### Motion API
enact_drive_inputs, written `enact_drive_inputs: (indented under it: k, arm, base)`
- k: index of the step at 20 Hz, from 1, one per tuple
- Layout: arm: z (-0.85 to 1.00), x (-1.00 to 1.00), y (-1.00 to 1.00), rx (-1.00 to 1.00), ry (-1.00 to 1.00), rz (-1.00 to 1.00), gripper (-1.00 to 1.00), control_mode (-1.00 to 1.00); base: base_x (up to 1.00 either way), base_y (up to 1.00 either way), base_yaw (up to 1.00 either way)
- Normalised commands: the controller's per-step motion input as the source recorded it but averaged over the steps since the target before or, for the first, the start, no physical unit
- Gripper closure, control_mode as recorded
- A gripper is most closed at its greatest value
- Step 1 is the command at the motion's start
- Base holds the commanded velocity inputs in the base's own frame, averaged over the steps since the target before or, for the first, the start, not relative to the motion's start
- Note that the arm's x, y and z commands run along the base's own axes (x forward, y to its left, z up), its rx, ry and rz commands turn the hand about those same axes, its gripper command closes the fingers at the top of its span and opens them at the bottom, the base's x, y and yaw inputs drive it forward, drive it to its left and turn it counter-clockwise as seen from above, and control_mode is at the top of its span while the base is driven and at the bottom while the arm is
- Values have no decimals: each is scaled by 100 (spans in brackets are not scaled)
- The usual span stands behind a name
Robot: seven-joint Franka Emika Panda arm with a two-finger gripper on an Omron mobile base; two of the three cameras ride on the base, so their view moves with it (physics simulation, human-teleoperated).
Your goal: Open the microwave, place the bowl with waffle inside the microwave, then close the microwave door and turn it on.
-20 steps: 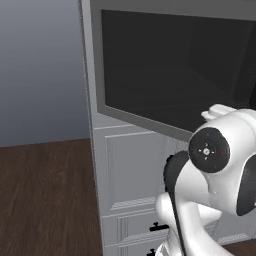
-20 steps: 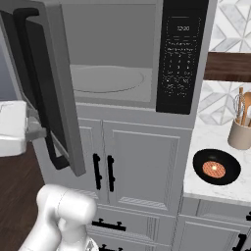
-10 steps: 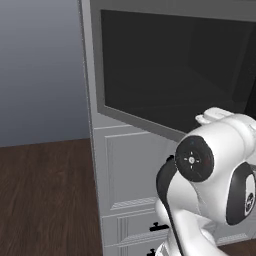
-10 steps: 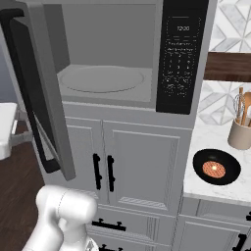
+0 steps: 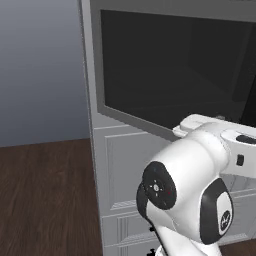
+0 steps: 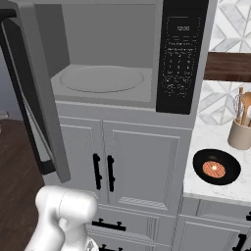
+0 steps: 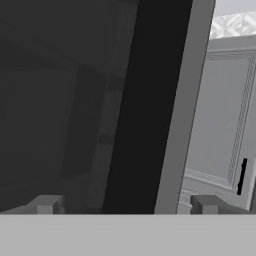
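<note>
The microwave (image 6: 122, 59) stands open, its grey cavity and bare round turntable (image 6: 102, 79) exposed. The microwave door (image 6: 34, 93) is swung out to the left, its top cut off by the frame; from the left base view its dark glass (image 5: 170, 65) hides everything behind. A black bowl (image 6: 216, 167) holding a round waffle sits on the marble counter (image 6: 201, 184) at far right. The gripper (image 7: 127, 204) is spread wide, holding nothing, near the door's edge.

White arm (image 5: 187, 195) raised, elbow bent, end effector (image 7: 127, 205) fingers spread wide, empty
</note>
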Motion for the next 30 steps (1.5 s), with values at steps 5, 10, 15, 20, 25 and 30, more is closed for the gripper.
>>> enact_drive_inputs:
  k: [5, 10, 15, 20, 25, 30]
  arm:
    - [4, -44, -6, -13, -1, 3, -100, -100]
    - [8, -46, -100, 7, -1, 10, -100, -100]
    - [0, -1, -85, 15, 1, 25, -100, -100]
    - [-4, 2, -48, 3, 7, 60, -100, -100]
    - [-16, 34, -20, 2, 10, 78, -100, -100]
    - [-7, 82, -39, 27, 0, 55, -100, -100]
  base:
    - [0, 0, 0]
    - [0, 0, 0]
    - [0, 0, 0]
    - [0, 0, 0]
    - [0, 0, 0]
    - [0, 0, 0]
